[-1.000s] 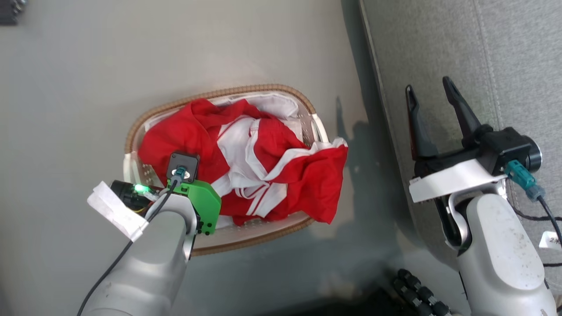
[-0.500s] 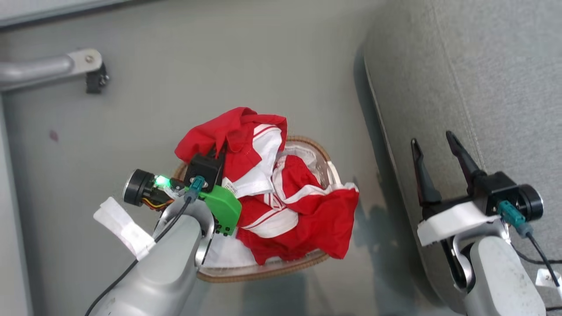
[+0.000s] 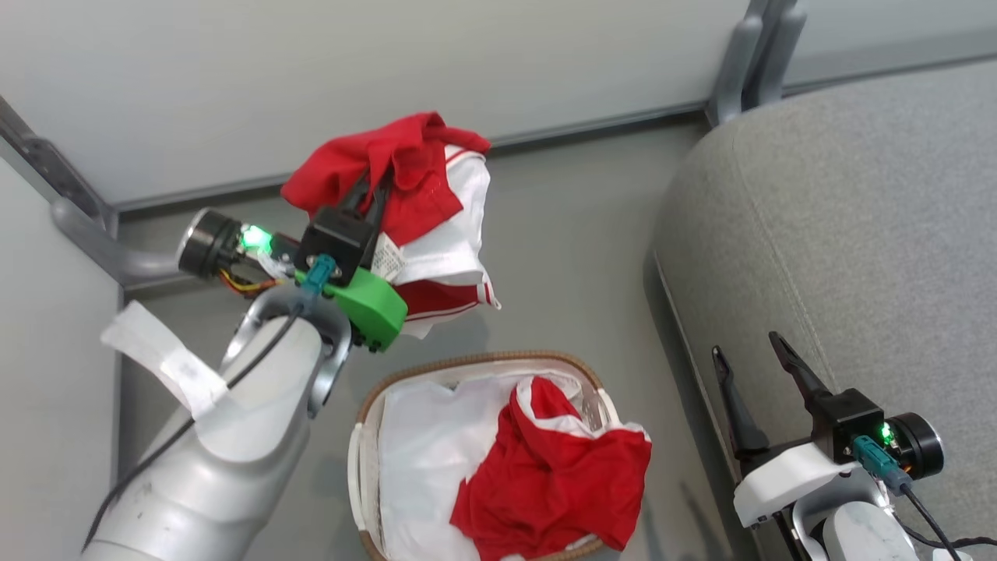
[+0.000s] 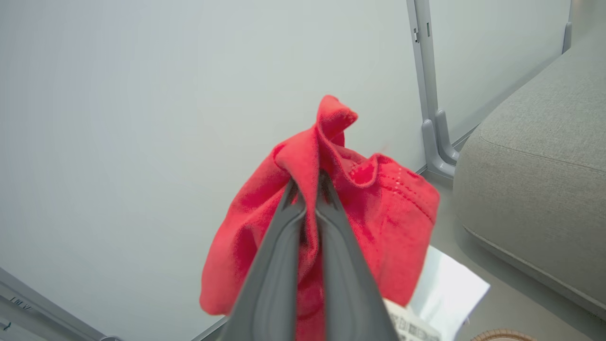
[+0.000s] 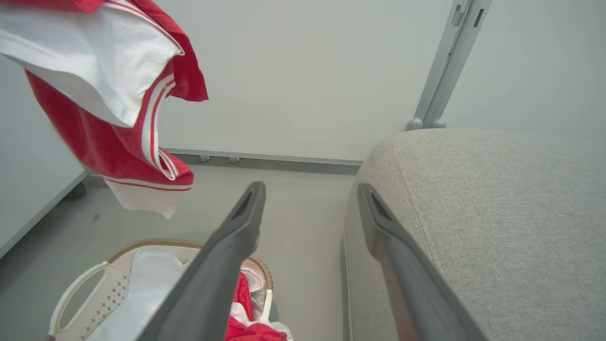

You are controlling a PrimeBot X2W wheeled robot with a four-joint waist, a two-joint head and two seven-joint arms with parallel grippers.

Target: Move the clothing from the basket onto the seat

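Note:
My left gripper [image 3: 375,178] is shut on a red and white piece of clothing [image 3: 424,226], which hangs in the air above and behind the basket [image 3: 483,360]. In the left wrist view the fingers [image 4: 331,246] pinch a fold of that red cloth [image 4: 378,208]. Another red piece of clothing [image 3: 553,483] lies in the basket on its white liner [image 3: 428,444]. The grey seat [image 3: 857,234] stands to the right. My right gripper [image 3: 744,347] is open at the seat's edge, holding nothing. In the right wrist view the hanging clothing [image 5: 109,118] shows upper left, over the basket [image 5: 75,293], with the seat [image 5: 473,213] on the right.
A pale wall with grey metal posts [image 3: 748,54] runs behind the basket and the seat. A grey bracket [image 3: 86,226] juts from the wall at the left. Grey floor [image 3: 568,257] lies between the basket and the seat.
My left gripper has lifted one red and white garment up out of the basket; another red garment stayed inside. The head camera has tilted up. The right gripper stays open.

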